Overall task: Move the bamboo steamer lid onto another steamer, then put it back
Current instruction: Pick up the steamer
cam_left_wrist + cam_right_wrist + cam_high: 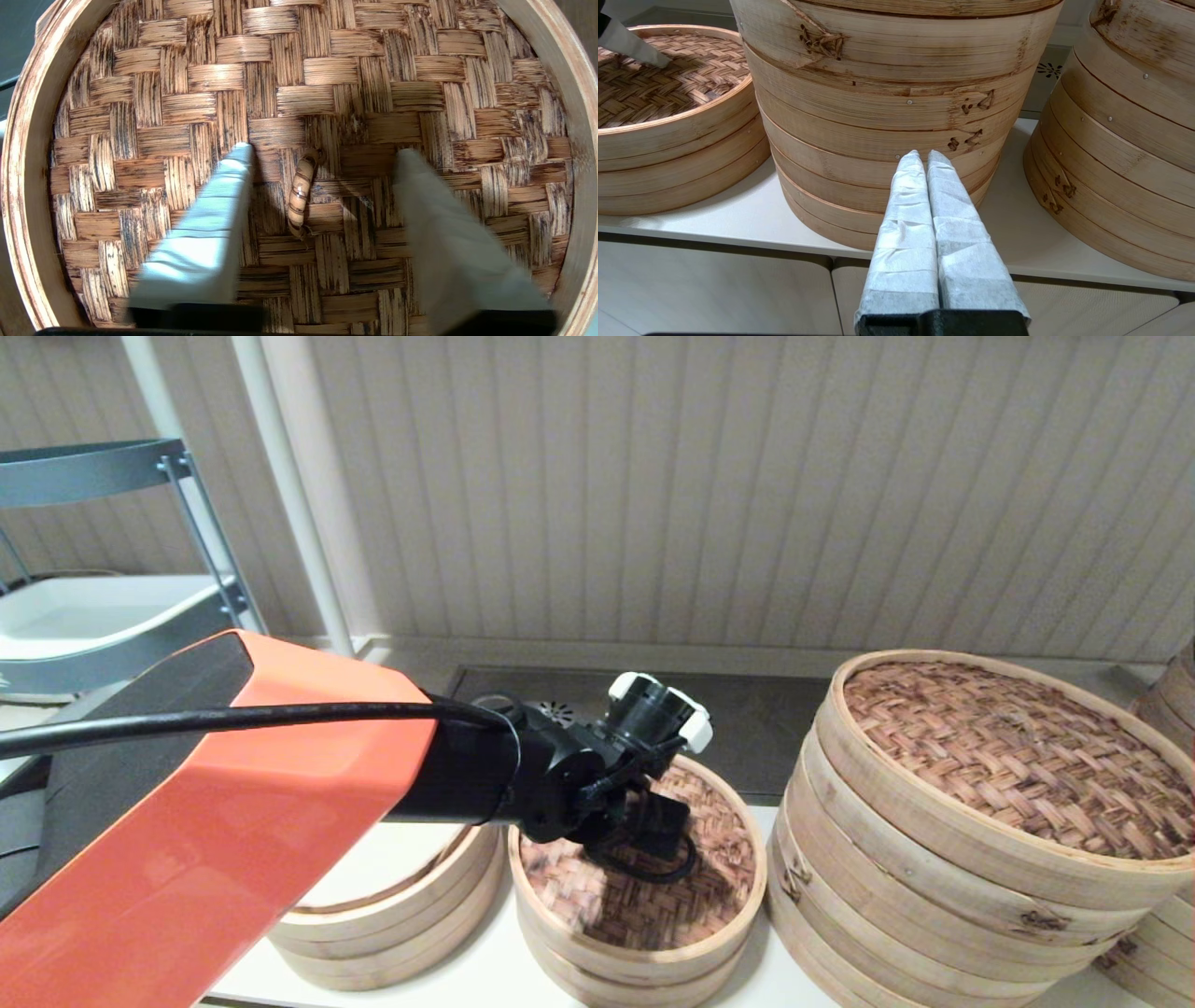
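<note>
- The left gripper (322, 156) stands over the centre of the lid (653, 887), its two wrapped fingers (210, 224) spread wide on either side of the small loop (300, 196), holding nothing; fingertips appear to touch or nearly touch the weave.
- The lid sits on a small steamer in the middle of the white counter (752, 210), just beside the other small steamer (401, 905) on its left, whose pale liner shows under the orange arm.
- Risk, as judged: the loop is thin and lies at a slant between the fingers, so a closing pinch could slide off it or catch only one end, leaving the lid to tip on lifting.
- Risk: the lid's rim sits close to the big stack (980, 821) on its right, and a sideways swing could knock that wall.
- Room: the short path leftward to the other steamer looks open above the rims; the counter's front edge lies near.
- The right gripper (924, 161), fingers pressed together and empty, is parked low before the big stack's wall.
</note>
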Motion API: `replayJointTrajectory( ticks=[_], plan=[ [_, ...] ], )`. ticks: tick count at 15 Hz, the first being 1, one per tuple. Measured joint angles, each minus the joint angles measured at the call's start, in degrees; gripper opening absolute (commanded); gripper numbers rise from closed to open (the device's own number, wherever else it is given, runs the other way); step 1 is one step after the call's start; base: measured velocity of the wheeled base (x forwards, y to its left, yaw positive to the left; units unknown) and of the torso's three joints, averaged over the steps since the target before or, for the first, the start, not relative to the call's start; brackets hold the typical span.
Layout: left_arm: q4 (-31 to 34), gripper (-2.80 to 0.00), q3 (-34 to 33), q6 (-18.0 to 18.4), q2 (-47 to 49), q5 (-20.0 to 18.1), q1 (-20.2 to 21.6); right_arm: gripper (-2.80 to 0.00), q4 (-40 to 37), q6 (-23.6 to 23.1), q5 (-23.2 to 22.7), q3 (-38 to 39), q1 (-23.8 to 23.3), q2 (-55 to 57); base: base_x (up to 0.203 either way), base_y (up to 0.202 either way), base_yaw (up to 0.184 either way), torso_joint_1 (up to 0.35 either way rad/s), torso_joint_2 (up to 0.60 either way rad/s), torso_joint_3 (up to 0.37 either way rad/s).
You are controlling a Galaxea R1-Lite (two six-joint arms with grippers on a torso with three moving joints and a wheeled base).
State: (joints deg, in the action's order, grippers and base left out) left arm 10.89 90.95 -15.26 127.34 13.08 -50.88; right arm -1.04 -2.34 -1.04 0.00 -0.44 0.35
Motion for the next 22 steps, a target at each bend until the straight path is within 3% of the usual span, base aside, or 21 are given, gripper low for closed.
replayJointTrajectory(
  ticks=[22],
  plan=[
    [0.20, -2.80, 0.64, 0.26, -3.12, -0.03, 0.15, -2.80, -0.01, -0.09, 0.00, 0.00, 0.00, 0.00, 0.000, 0.000, 0.000, 0.000, 0.00, 0.000]
  ],
)
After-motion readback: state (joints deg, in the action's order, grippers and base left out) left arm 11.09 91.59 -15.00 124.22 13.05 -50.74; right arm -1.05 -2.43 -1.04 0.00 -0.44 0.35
